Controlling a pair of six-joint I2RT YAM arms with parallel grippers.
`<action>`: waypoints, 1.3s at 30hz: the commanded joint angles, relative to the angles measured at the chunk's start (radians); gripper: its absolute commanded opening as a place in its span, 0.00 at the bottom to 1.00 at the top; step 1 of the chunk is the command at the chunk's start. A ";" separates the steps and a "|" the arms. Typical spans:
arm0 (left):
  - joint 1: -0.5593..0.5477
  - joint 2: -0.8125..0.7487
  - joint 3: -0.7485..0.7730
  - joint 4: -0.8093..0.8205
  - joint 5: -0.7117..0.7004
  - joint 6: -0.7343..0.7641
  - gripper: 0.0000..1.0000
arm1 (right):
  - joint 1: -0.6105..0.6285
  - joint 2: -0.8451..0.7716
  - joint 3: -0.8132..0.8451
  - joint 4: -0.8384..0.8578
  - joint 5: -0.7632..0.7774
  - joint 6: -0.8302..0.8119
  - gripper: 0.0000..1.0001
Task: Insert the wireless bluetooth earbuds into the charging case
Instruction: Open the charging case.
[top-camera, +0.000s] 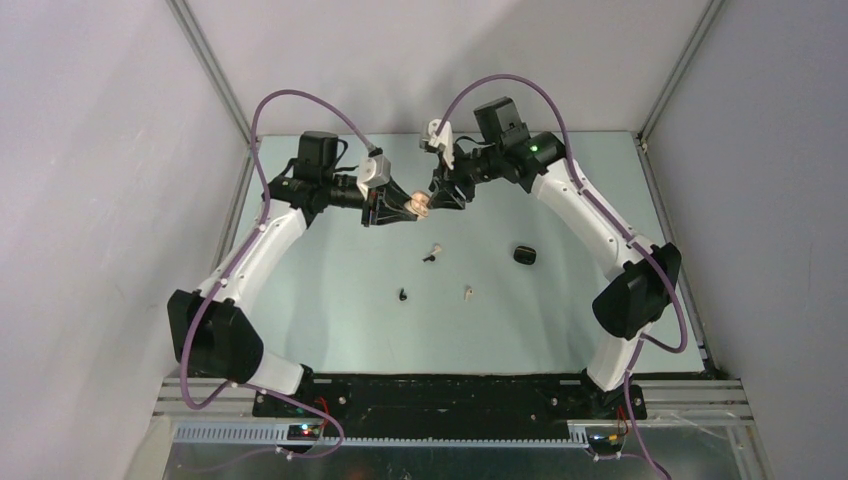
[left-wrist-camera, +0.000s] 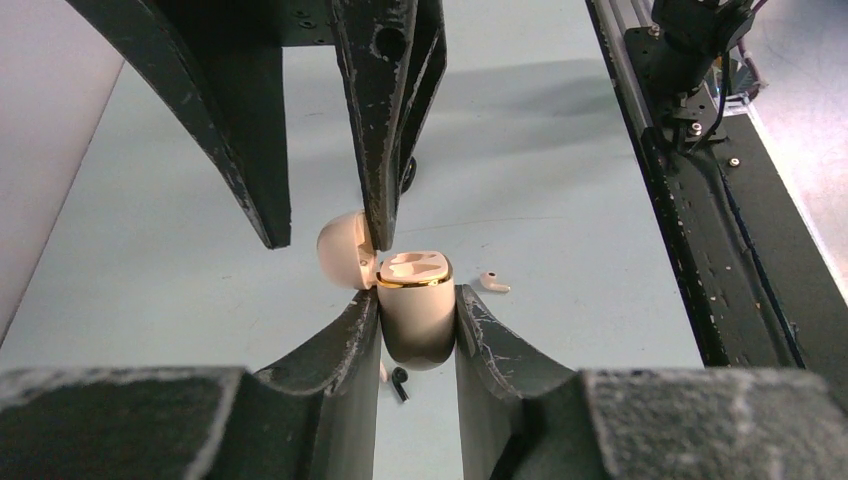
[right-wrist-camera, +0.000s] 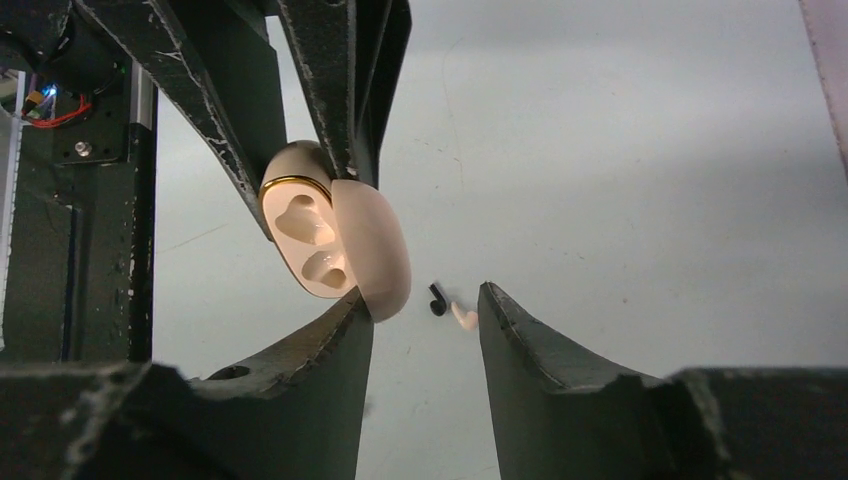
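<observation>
My left gripper (top-camera: 396, 209) (left-wrist-camera: 417, 292) is shut on the body of a cream charging case (top-camera: 420, 207) (left-wrist-camera: 415, 325) and holds it above the table. Its lid (left-wrist-camera: 340, 250) (right-wrist-camera: 378, 250) stands open, and both wells (right-wrist-camera: 305, 240) are empty. My right gripper (top-camera: 441, 195) (right-wrist-camera: 425, 292) is open. One of its fingers (left-wrist-camera: 380, 150) (right-wrist-camera: 340, 340) sits between lid and body, with its tip against the lid. On the table lie a black earbud (top-camera: 403, 294), a cream earbud (top-camera: 468, 292) (left-wrist-camera: 493, 283), and a black and cream pair (top-camera: 433, 251) (right-wrist-camera: 450, 308).
A shut black case (top-camera: 524, 254) lies on the table to the right of the earbuds. Grey walls and aluminium rails (top-camera: 215, 70) bound the pale green table. The arm bases sit on a black bar (top-camera: 450, 395) at the near edge.
</observation>
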 joint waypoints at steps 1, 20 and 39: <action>0.005 0.007 0.050 0.003 0.043 0.000 0.00 | 0.016 -0.031 -0.001 0.014 -0.027 -0.009 0.46; -0.002 0.021 0.076 0.022 -0.236 -0.252 0.52 | 0.027 -0.072 -0.012 -0.062 0.101 -0.156 0.00; 0.044 0.147 0.131 0.018 -0.082 -0.921 0.70 | 0.068 -0.108 -0.041 -0.162 0.403 -0.656 0.00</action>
